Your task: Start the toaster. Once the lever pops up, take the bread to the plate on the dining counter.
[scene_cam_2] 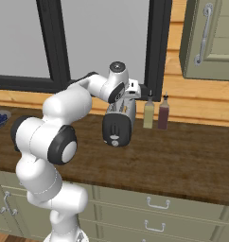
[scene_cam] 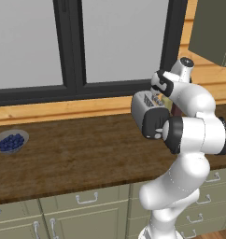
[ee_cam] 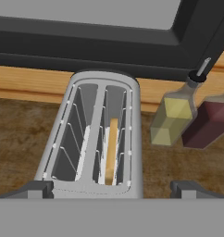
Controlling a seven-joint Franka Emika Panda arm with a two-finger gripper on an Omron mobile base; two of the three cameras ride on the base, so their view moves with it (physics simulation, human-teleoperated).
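The gripper (ee_cam: 112, 187) hangs over the near end of the toaster (ee_cam: 97, 134), its jaws spread wide and holding nothing. The bread (ee_cam: 111, 150) stands on edge in the toaster's right slot. To the right, just beyond, stand a yellow bottle (ee_cam: 171, 119) and a dark red bottle (ee_cam: 207, 124), side by side on the wood counter (ee_cam: 16, 139).

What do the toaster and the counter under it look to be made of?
The toaster looks like brushed silver-grey metal: smooth, softly shaded walls with wire guides in its slots. The counter looks like dark brown wood, matte, with streaky grain. Both are rendered, so this is appearance only.
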